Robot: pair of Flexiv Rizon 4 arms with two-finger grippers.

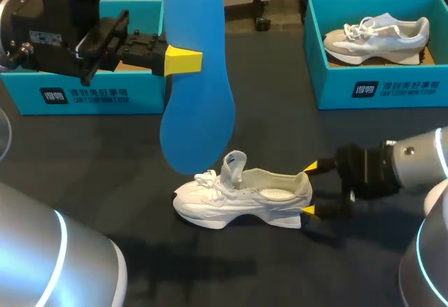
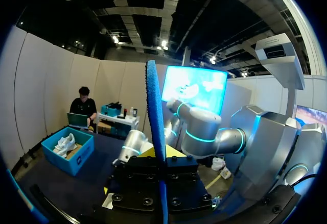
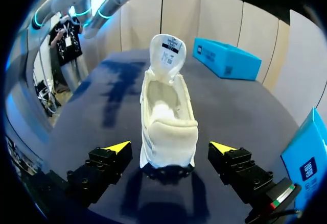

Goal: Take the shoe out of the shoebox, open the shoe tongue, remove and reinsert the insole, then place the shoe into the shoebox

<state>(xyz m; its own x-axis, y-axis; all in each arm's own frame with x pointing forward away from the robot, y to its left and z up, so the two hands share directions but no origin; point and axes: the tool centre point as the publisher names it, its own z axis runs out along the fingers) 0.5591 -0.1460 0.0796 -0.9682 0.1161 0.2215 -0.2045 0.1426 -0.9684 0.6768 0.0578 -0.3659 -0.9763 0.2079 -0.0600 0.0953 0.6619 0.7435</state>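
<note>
The right hand [image 1: 309,189] lies low on the dark surface [image 1: 105,153], right at the heel of the white shoe [image 1: 241,195]. Its two yellow-tipped fingers [image 3: 118,147] are spread wide, one on either side of the heel. In the right wrist view a strip of surface shows between each tip and the shoe, so this hand is open and grips nothing. The shoe stands upright on its sole, outside both boxes, with its toe pointing away from the right hand. Its tongue [image 3: 167,55] stands up tall over the laces (the label on its inner face is turned toward the right wrist camera), and the wide opening shows a pale lining.

The left hand [image 1: 183,61] is raised well above the shoe on its toe side. It is closed on the blue insole [image 1: 197,76], with its fingers pinching the two flat faces about midway along the length. The insole hangs on end, and in the head view its lower end appears just over the shoe's laces. In the left wrist view it shows edge-on, a thin blue blade running between the fingers.

Well beyond the shoe's toe end sits a teal shoebox [image 1: 84,97], partly behind the left hand. A second teal shoebox [image 1: 392,87], well beyond the heel end, holds a grey-and-white shoe [image 1: 376,36].
</note>
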